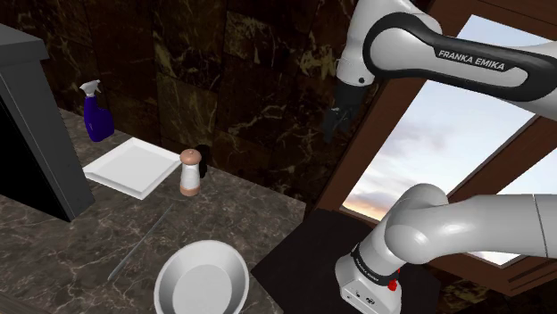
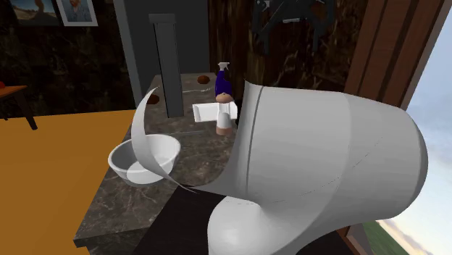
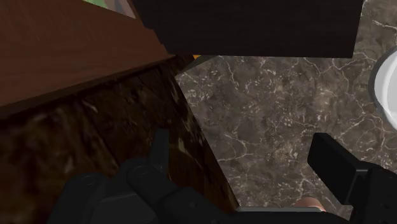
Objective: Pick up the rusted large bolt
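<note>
Gripper (image 1: pixel 338 122), all-black two-finger type, hung high beside the dark veined wall (image 1: pixel 250 80), well above the counter. Its fingers (image 3: pixel 159 149) were spread wide, nothing between them. Upright salt shaker with rust-brown round cap and pale body (image 1: pixel 190 173) stood on the dark marble counter (image 1: pixel 107 234), just beside the flat white square tray (image 1: pixel 134 167). White round bowl (image 1: pixel 203 281) sat nearer the stand. Blue spray bottle (image 1: pixel 96 111) was behind the tray.

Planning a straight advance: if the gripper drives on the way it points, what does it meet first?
Likely the bare marble countertop, close by the dark wall. Nothing else lies ahead of the gripper; depth unclear.
</note>
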`<state>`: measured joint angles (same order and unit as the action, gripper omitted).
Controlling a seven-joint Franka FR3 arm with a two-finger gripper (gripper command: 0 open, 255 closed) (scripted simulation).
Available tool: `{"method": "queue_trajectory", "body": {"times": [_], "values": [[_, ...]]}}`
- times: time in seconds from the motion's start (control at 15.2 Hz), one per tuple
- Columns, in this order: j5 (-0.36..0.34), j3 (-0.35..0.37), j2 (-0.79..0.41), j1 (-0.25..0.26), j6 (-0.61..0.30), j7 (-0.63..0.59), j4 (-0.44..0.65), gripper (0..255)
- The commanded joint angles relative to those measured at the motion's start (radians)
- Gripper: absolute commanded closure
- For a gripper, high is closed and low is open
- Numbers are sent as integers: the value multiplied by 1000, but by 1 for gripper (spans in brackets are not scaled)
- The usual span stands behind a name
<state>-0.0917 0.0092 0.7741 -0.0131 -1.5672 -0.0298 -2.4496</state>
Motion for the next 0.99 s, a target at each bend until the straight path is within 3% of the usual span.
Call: {"method": "queue_trajectory", "body": {"times": [0.0, 0.46, 0.92], "values": [[0, 0, 0, 0, 0, 0, 0, 0], [45, 40, -222, 21, -212, -68, 28, 0], [67, 77, -471, 38, -387, -127, 122, 0]]}}
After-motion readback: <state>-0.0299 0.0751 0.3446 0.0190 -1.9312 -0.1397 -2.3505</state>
